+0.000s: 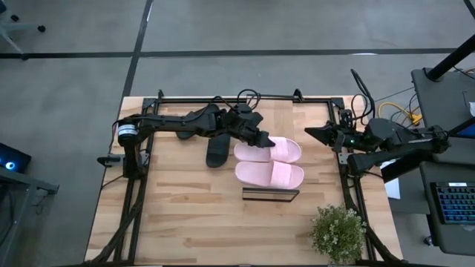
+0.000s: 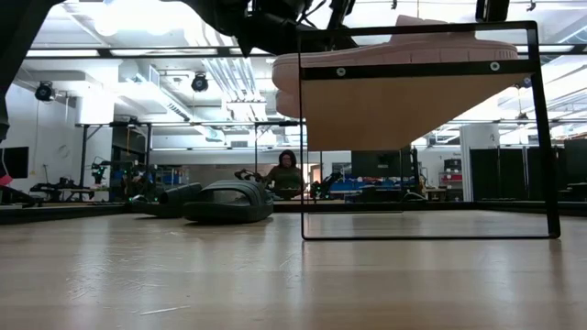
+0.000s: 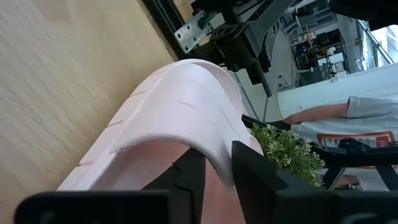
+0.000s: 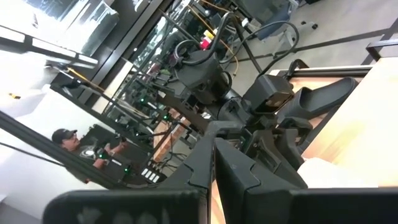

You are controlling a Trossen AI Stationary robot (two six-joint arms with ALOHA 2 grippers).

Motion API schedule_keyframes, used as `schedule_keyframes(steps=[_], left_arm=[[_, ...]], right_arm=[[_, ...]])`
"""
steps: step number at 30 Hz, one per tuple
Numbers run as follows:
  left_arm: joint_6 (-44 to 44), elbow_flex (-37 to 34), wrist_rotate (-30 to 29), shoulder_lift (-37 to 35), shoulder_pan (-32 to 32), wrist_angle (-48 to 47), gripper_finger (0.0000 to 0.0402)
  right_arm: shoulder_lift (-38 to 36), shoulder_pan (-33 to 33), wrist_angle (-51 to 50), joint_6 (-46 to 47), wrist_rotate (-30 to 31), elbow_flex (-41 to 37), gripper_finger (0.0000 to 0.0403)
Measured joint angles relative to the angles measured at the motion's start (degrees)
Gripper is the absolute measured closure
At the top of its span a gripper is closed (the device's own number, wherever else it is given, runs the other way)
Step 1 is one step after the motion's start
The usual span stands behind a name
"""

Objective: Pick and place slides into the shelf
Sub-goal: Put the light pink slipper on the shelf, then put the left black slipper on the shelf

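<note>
Two pale pink slides lie side by side on the shelf (image 2: 413, 110), the far one (image 1: 280, 150) and the near one (image 1: 271, 174). My left gripper (image 1: 261, 140) reaches in from the table's left and is slightly open at the far slide's strap. One black slide (image 1: 217, 151) rests flat on the table left of the shelf. The low view shows it (image 2: 229, 202) with a second black slide (image 2: 170, 200) beside it. My right gripper (image 1: 315, 132) waits shut above the table's right edge, touching nothing. My left gripper has the far pink slide's strap edge (image 3: 219, 168) between its two fingers (image 3: 255, 171). The fingers come from the table's left, slanting a little downward, along the slide's length. The slide lies on the shelf top, and its left end (image 2: 286, 75) juts past the shelf's left end.
The shelf's thin black frame (image 2: 541, 137) stands in the table's middle. A potted plant (image 1: 339, 231) sits at the near right corner. Bare tabletop lies near and left of the shelf. A person (image 2: 286, 174) sits in the room beyond the table.
</note>
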Motion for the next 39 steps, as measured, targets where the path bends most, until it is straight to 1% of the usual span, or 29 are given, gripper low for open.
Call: schedule_keyframes(steps=[7,11,18,24,28,33,39], left_arm=[[0.04,-0.29,-0.30,-0.05,-0.02,0.02,0.0302],[0.13,-0.58,-0.33,-0.07,-0.02,-0.09,0.0288],[3.97,-0.67,-0.32,-1.89,-0.02,-2.25,0.0285],[6.03,-0.73,-3.15,-4.37,0.17,-6.54,0.0285],[7.15,-0.74,-3.91,-6.29,0.22,-8.42,0.0285],[9.03,-0.87,-7.37,-9.37,0.20,-12.54,0.0285],[10.19,-2.11,-15.78,-15.70,0.07,-19.63,0.0285]], right_arm=[[0.00,0.02,0.08,0.28,-1.26,0.00,0.0394],[0.00,0.02,0.09,0.42,-1.64,0.00,0.0394],[0.04,0.02,0.05,0.63,-2.91,0.00,0.0394],[0.04,0.02,-0.11,0.59,-3.57,0.00,0.0394],[0.13,0.02,-0.39,0.55,-4.05,0.02,0.0394],[0.12,0.02,-0.52,0.31,-4.68,0.02,0.0394],[0.13,0.03,-2.62,0.61,-5.91,0.04,0.0394]])
